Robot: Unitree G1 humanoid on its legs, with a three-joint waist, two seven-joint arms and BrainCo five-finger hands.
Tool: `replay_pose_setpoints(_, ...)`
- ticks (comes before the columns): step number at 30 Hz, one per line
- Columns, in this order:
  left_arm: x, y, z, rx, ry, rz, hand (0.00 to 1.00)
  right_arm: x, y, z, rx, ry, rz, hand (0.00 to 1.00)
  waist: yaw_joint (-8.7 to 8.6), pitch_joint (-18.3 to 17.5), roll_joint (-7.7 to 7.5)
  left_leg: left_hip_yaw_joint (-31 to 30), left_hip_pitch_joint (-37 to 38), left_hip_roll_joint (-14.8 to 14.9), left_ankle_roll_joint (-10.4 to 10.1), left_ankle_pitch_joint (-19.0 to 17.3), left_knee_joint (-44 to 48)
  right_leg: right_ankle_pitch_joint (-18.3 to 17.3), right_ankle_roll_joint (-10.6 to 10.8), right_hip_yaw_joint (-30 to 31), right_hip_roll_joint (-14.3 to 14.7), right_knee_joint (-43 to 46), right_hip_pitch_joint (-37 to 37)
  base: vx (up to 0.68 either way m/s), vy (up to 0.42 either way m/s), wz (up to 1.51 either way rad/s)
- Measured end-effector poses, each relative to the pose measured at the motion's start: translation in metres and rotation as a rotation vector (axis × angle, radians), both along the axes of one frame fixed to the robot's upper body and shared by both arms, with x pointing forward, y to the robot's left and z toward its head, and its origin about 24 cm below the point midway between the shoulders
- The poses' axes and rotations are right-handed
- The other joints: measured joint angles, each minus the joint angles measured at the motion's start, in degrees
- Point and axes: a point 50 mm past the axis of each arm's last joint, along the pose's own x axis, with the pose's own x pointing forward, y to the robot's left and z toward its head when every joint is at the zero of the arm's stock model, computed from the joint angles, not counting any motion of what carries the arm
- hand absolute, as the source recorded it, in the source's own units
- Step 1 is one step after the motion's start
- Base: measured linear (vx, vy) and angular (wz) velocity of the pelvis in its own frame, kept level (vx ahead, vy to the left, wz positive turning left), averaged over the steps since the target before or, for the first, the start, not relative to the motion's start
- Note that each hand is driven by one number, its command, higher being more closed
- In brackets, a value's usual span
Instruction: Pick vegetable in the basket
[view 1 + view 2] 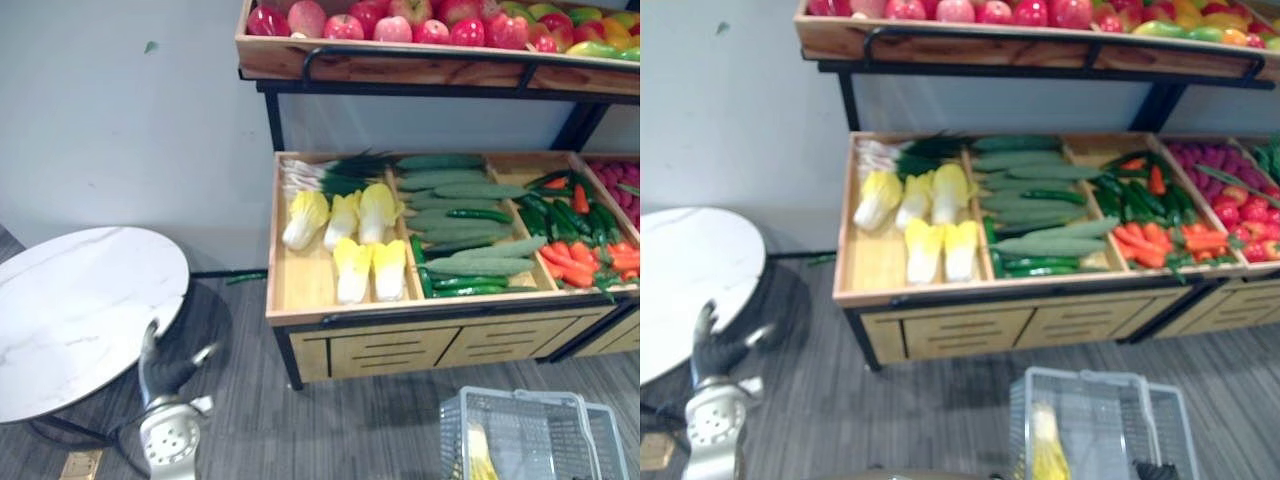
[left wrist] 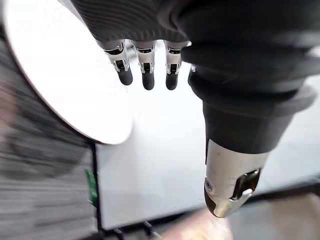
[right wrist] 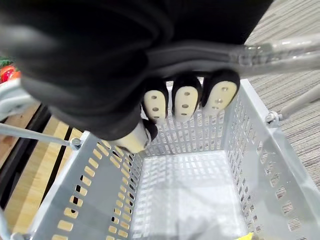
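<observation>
Our left hand (image 1: 165, 368) hangs low beside the round table (image 1: 70, 310). Its fingers are straight, its thumb stands apart, and it holds nothing. Our right hand (image 3: 186, 97) has its fingers curled round the handle (image 3: 285, 48) of the basket (image 1: 520, 405), which is low in front of the stand (image 1: 400, 345). In the basket we see one yellow vegetable (image 1: 1045, 452), at its left side; we cannot tell what kind it is. In the stand's left compartment lie cabbages (image 1: 345, 235), with scallions (image 1: 330, 175) behind them. Cucumbers (image 1: 465, 215) fill the next compartment, and green peppers (image 1: 560, 215) and carrots (image 1: 575, 262) lie further right. Apples (image 1: 400, 20) line the shelf above.
</observation>
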Motion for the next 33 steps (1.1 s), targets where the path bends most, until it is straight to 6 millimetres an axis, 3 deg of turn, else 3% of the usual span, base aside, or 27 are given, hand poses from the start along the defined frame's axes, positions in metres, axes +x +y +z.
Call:
replay_pose_setpoints(1, -0.023, 0.012, -0.018, -0.041, 0.079, 0.133, 0.00, -0.001, 0.001, -0.001, -0.002, 0.003, -0.007, 1.00, 0.00, -0.22, 0.07, 0.02, -0.01, 0.05, -0.04, -0.09, 0.00, -0.07, -0.02, -0.08, 0.03, -0.07, 0.00, 0.03, -0.003, 0.00)
replay_pose_setpoints(4, -0.066, 0.021, -0.050, -0.132, 0.216, 0.329, 0.00, -0.004, 0.001, -0.001, -0.008, 0.003, -0.029, 1.00, -0.02, -0.75, 0.38, 0.11, -0.01, 0.05, 0.18, -0.55, 0.00, -0.15, 0.06, -0.09, 0.08, -0.50, 0.11, 0.04, -0.003, -0.01)
replay_pose_setpoints(7, -0.130, 0.002, -0.096, -0.329, 0.467, 0.492, 0.00, -0.009, -0.002, -0.003, 0.000, 0.020, -0.061, 1.00, -0.11, -0.96, 0.60, 0.05, -0.06, -0.13, -0.12, -0.91, 0.00, -0.15, 0.04, 0.02, 0.14, -1.45, 0.45, 0.07, -0.006, 0.01)
replay_pose_setpoints(10, -0.150, -0.011, -0.110, -0.410, 0.577, 0.477, 0.00, -0.010, -0.004, -0.004, 0.009, 0.042, -0.068, 1.00, -0.15, -1.09, 0.78, 0.04, -0.04, -0.41, -0.41, -1.17, 0.01, -0.10, -0.03, 0.15, 0.18, -1.98, 0.70, 0.05, -0.001, 0.00)
replay_pose_setpoints(15, -0.157, -0.022, -0.120, -0.463, 0.689, 0.373, 0.00, -0.001, -0.007, -0.004, 0.008, 0.057, -0.039, 1.00, -1.06, -1.46, 1.47, 0.08, 0.10, -0.54, -0.65, -1.46, 0.11, -0.14, -0.02, 0.46, 0.30, -2.01, 0.66, 0.05, -0.008, -0.03)
replay_pose_setpoints(30, -0.131, -0.057, -0.133, -0.401, 0.856, -0.045, 0.00, 0.019, -0.006, -0.001, -0.019, 0.055, 0.046, 1.00, -1.45, -1.01, 2.32, 1.56, 2.01, -0.32, -1.12, -2.21, 0.20, -0.34, -0.22, 3.51, 0.71, -1.83, 0.53, 0.01, -0.010, -0.09)
replay_pose_setpoints(31, -0.132, -0.059, -0.134, -0.395, 0.868, -0.066, 0.00, 0.019, -0.006, -0.001, -0.021, 0.052, 0.046, 1.00, -1.46, -0.59, 1.75, 2.05, 2.24, -0.28, -0.94, -2.94, 0.83, -0.35, -0.22, 4.30, 0.72, -1.59, 0.44, 0.00, 0.000, -0.27)
replay_pose_setpoints(33, -0.128, -0.060, -0.134, -0.393, 0.863, -0.092, 0.00, 0.022, -0.007, 0.000, -0.024, 0.034, 0.044, 1.00, -1.44, 0.63, 2.11, 2.73, 0.93, 0.34, -0.80, -5.80, 6.21, -0.89, -0.04, 5.38, 0.34, -0.04, 0.22, -0.01, 0.013, -0.30)
